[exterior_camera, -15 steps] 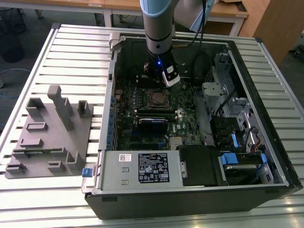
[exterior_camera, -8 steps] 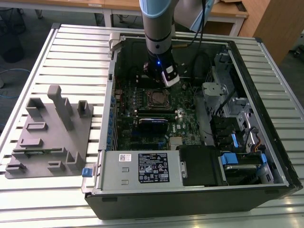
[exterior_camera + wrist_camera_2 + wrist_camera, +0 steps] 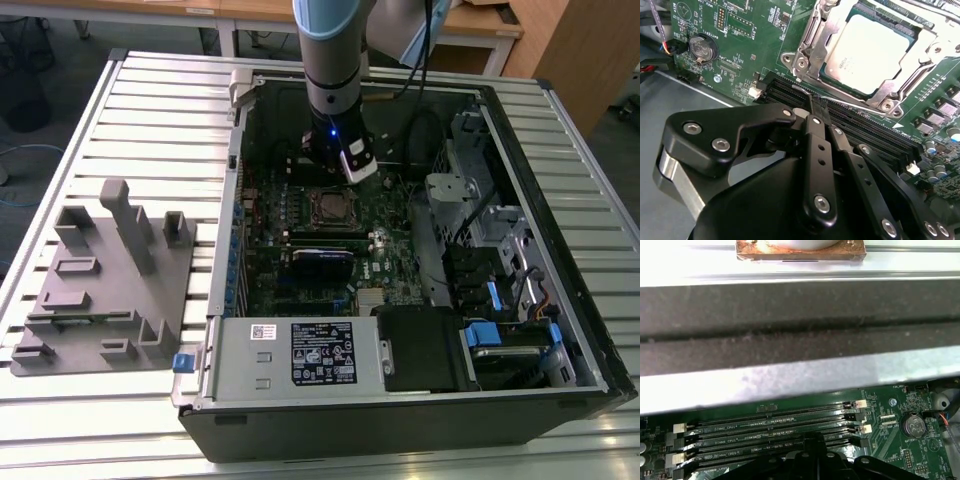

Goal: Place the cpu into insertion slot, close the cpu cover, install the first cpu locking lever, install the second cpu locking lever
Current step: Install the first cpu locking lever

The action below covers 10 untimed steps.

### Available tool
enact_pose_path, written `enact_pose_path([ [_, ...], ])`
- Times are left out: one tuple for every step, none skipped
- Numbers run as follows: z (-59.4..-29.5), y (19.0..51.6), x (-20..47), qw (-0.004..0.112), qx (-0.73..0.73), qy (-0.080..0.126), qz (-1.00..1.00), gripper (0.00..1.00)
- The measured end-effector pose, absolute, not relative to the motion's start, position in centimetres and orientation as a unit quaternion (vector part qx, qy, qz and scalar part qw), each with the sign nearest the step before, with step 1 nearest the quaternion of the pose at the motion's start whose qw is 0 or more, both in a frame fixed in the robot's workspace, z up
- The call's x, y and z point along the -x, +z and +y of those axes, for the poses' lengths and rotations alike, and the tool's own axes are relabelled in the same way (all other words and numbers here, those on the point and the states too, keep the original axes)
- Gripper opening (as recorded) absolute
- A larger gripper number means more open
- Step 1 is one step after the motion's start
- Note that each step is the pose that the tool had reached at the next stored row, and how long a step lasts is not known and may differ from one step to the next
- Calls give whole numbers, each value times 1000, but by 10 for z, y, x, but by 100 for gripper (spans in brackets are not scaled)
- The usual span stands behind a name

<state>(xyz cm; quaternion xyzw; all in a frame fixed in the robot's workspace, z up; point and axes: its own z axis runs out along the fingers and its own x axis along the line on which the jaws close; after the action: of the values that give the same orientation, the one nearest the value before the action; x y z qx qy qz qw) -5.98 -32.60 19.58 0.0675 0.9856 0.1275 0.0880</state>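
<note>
Ribbed metal worktop (image 3: 150,110) carries an open computer case (image 3: 400,420) and a grey fixture (image 3: 110,280). We see the hand (image 3: 817,107) low over the green board (image 3: 755,45), fingers (image 3: 815,125) pinched together, holding nothing, tips at a thin lever (image 3: 850,102) over the memory slots (image 3: 865,130). Just beyond the tips the cpu (image 3: 875,55) sits in the insertion slot (image 3: 331,208), with the cpu cover (image 3: 915,65) closed around it.
</note>
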Motion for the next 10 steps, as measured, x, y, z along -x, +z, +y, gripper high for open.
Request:
enact_pose_path([
  [-326, 196, 60, 88, -68, 128, 986, 10],
  [-326, 195, 60, 88, -68, 128, 986, 10],
  [-327, 195, 60, 88, -68, 128, 986, 10],
  [-327, 195, 60, 88, -68, 128, 986, 10],
  [-328, 195, 60, 88, -68, 128, 986, 10],
  [-328, 195, 60, 88, -68, 128, 986, 10],
  [-329, 195, 60, 88, -68, 127, 986, 10],
  [-329, 195, 60, 88, -68, 127, 986, 10],
  [-330, 195, 60, 88, -68, 127, 986, 10],
  [-330, 194, 60, 89, -68, 128, 986, 10],
])
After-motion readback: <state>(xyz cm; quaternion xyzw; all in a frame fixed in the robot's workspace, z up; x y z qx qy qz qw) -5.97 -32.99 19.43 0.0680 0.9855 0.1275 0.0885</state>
